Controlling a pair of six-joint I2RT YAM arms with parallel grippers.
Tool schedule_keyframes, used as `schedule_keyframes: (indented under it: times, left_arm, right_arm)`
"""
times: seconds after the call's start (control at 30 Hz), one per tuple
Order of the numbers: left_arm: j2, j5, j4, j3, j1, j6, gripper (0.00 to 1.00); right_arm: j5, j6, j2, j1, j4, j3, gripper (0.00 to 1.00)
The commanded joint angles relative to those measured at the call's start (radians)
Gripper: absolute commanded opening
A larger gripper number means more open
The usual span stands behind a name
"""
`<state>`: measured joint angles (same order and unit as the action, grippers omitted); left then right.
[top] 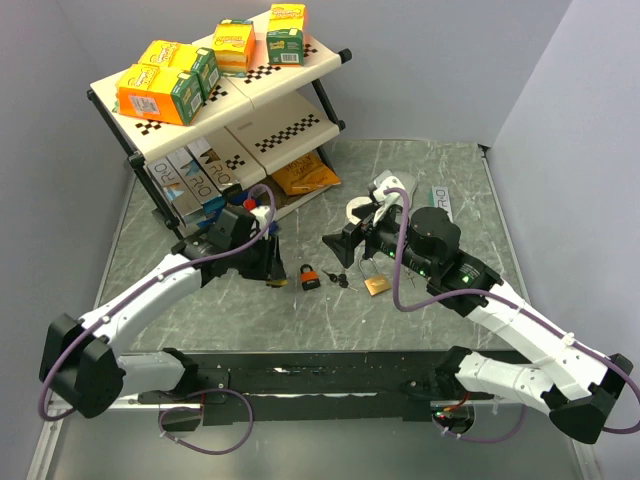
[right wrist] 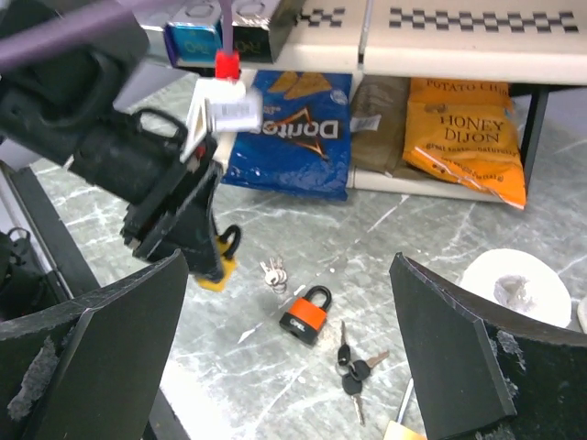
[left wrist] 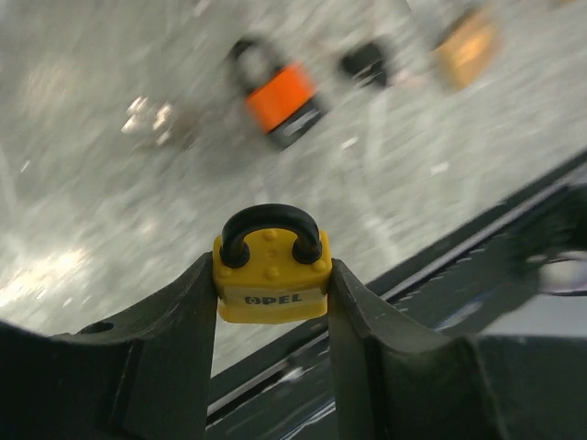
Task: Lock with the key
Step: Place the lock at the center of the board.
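My left gripper (left wrist: 272, 275) is shut on a yellow padlock (left wrist: 271, 280) with a black shackle, held well above the table; the same lock (right wrist: 217, 266) shows under the left fingers (right wrist: 179, 215) in the right wrist view. An orange-and-black padlock (top: 311, 276) (right wrist: 305, 316) lies on the table between the arms. Beside it lie black-headed keys (right wrist: 351, 371) (top: 340, 279), and a small bunch of silver keys (right wrist: 273, 272) lies nearer the yellow lock. Above the orange lock and the keys my right gripper (right wrist: 289, 266) (top: 335, 250) hangs wide open, holding nothing.
A brass padlock (top: 377, 286) lies right of the keys. A white tape roll (right wrist: 514, 289) sits further back. The shelf rack (top: 290, 125) at the back left holds boxes, with chip bags (right wrist: 463, 128) on its lowest level. The dark front rail (top: 320, 370) runs along the near edge.
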<state>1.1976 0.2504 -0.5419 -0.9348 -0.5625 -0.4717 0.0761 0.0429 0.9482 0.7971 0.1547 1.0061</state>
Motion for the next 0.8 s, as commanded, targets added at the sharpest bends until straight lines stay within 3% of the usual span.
schedule_keyframes:
  times: [0.0, 0.33, 0.77]
  left_arm:
    - [0.043, -0.120, -0.043, -0.005, 0.000, 0.100, 0.01]
    - [0.181, -0.335, -0.069, -0.032, 0.001, 0.176, 0.01]
    - [0.341, -0.312, -0.075, -0.085, 0.032, 0.171, 0.08]
  right_arm:
    - [0.028, 0.003, 0.023, -0.025, 0.026, 0.022, 1.00]
    - [0.037, 0.018, 0.037, -0.038, 0.032, 0.011, 1.00]
    - [0.040, 0.014, 0.017, -0.042, 0.043, -0.006, 1.00]
